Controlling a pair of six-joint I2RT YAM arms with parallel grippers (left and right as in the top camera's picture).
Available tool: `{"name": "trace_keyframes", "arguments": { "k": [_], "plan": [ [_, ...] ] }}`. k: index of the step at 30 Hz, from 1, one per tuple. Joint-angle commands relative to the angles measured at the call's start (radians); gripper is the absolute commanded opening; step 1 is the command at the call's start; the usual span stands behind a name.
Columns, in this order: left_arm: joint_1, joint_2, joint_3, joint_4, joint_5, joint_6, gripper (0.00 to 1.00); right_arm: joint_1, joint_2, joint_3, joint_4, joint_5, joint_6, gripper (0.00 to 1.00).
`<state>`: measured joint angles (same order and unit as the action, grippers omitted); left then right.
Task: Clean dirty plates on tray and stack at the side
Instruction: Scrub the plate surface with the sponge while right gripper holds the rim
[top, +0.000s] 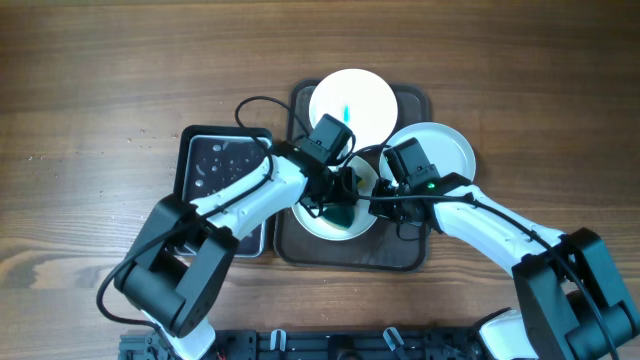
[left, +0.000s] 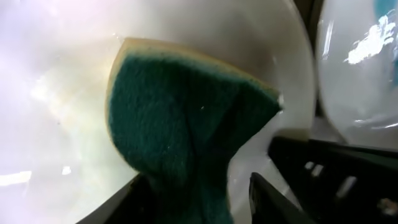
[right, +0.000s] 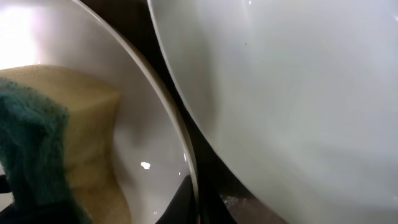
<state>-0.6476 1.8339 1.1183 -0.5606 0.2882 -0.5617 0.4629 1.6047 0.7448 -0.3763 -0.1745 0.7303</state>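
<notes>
White china is the subject: three plates sit on a dark brown tray (top: 340, 256) at the middle of the wooden worktop (top: 90, 90). None is stacked beside the tray, so the job looks to be in its early part. Nearest the worktop's near edge, the scrubbed plate (top: 318, 226) has a green-and-yellow sponge (top: 343, 208) pressed into it. The left gripper (top: 338, 188) has its fingers (left: 118, 208) about half open around that sponge, which buckles between them. A faint yellowish film shows on this plate in the left wrist view (soap or leftover dirt, I cannot say). Toward the far edge, a second plate (top: 352, 95) carries a teal smear (top: 347, 112) and looks uncleaned. A third plate (top: 445, 150) overhangs the tray toward the right edge and appears spotless, but it sits on the tray, not at the side. The right gripper (top: 382, 197) rests at the scrubbed plate's rim, probably steadying it; whether its fingers are clamped I cannot tell. Toward the left edge lies a black tub (top: 185, 180) holding pale specks, either suds or droplets. Left to do, by my reckoning: finish this plate, clean the smeared one, then stack all three.
</notes>
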Motion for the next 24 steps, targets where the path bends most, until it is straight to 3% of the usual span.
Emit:
{"name": "trace_keyframes", "arguments": {
  "k": [1,2,4,6,10,17,22,24],
  "plan": [
    [-0.052,0.017,-0.008,-0.019,-0.107,0.032,0.47,0.002,0.017,0.001,-0.001,0.029,0.003,0.04],
    [-0.063,0.022,-0.008,-0.019,-0.131,0.031,0.44,0.002,0.017,0.001,-0.001,0.029,0.003,0.04],
    [-0.080,0.042,-0.008,-0.019,-0.186,0.030,0.27,0.002,0.017,0.001,-0.001,0.029,0.003,0.04],
    [-0.084,0.058,-0.008,-0.023,-0.196,0.029,0.04,0.002,0.017,0.001,-0.002,0.028,0.003,0.04],
    [-0.057,0.046,-0.005,-0.027,-0.197,-0.002,0.04,0.002,0.017,0.001,-0.003,0.025,0.003,0.05],
    [0.103,-0.003,-0.005,-0.040,-0.204,-0.015,0.04,0.002,0.017,0.001,-0.002,0.025,0.003,0.04],
    [0.134,-0.003,-0.005,-0.074,-0.344,0.008,0.04,0.002,0.017,0.001,-0.002,0.025,0.003,0.04],
    [0.132,-0.003,-0.005,-0.071,-0.323,0.007,0.04,0.002,0.017,0.001,-0.002,0.025,0.003,0.04]
  ]
}}
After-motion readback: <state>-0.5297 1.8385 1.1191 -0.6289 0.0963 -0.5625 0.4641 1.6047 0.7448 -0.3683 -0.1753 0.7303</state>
